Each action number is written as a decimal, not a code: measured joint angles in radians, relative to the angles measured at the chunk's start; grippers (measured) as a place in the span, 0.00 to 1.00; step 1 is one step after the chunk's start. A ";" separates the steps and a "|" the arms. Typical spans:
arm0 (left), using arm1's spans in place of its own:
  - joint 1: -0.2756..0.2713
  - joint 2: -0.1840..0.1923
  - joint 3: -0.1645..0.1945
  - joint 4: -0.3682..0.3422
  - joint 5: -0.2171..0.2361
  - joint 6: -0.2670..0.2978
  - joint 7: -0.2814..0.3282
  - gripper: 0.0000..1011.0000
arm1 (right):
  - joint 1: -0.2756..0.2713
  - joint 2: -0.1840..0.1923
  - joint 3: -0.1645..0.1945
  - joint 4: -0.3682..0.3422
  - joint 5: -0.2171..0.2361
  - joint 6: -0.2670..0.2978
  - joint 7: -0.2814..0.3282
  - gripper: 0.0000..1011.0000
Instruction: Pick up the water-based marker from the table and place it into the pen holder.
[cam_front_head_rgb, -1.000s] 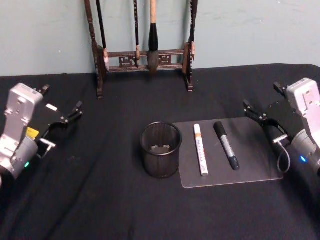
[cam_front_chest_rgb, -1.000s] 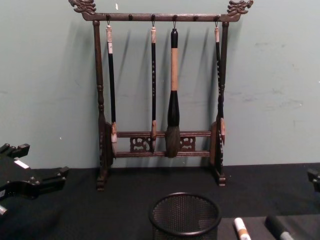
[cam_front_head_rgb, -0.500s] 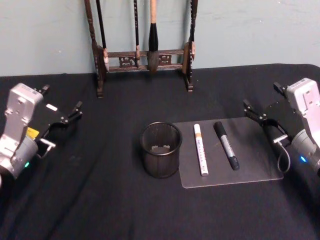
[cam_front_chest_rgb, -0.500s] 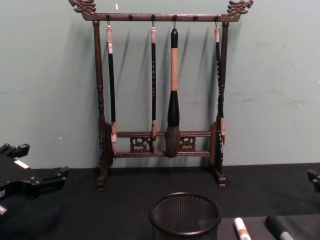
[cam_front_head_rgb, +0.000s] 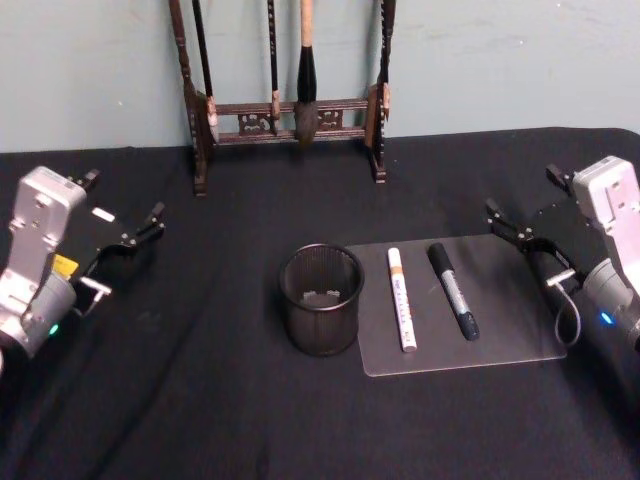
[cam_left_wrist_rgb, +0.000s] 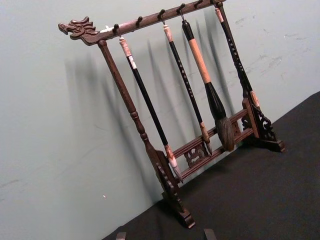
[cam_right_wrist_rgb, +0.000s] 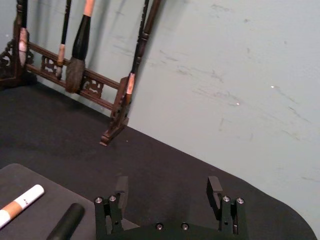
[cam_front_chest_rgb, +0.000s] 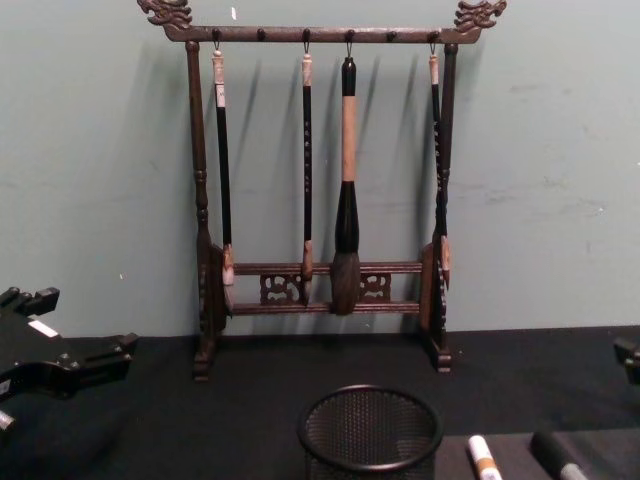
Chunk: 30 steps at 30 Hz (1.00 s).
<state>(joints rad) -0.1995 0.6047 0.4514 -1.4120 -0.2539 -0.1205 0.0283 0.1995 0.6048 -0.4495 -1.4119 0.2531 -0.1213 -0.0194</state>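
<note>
Black mesh pen holder (cam_front_head_rgb: 321, 300) upright beside mat (cam_front_head_rgb: 510, 300); left tool (cam_front_head_rgb: 122, 195), right tool (cam_front_head_rgb: 522, 190) spread, empty.

Matt black cloth (cam_front_head_rgb: 200, 400) covers the tabletop. The pen holder (cam_front_head_rgb: 321, 300) is black metal mesh with a smooth solid rim. The white marker (cam_front_head_rgb: 401, 298) and black marker (cam_front_head_rgb: 453, 290) look like smooth plastic, on a faintly shiny grey plastic mat (cam_front_head_rgb: 510, 300). The brush rack (cam_front_chest_rgb: 197, 180) is dark carved wood.
</note>
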 joint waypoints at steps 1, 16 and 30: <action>0.000 0.000 0.000 0.000 0.000 0.000 0.000 0.99 | 0.000 0.000 0.000 0.000 0.000 0.000 0.000 0.99; 0.000 0.000 0.000 0.000 0.000 0.000 0.000 0.99 | -0.011 0.012 0.048 -0.095 0.128 0.176 0.183 0.99; 0.000 0.000 0.000 0.000 0.000 0.000 0.000 0.99 | 0.018 -0.014 0.040 -0.148 0.161 0.460 0.226 0.99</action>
<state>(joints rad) -0.1995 0.6047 0.4514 -1.4120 -0.2539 -0.1205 0.0283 0.2172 0.5905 -0.4098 -1.5597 0.4144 0.3383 0.2064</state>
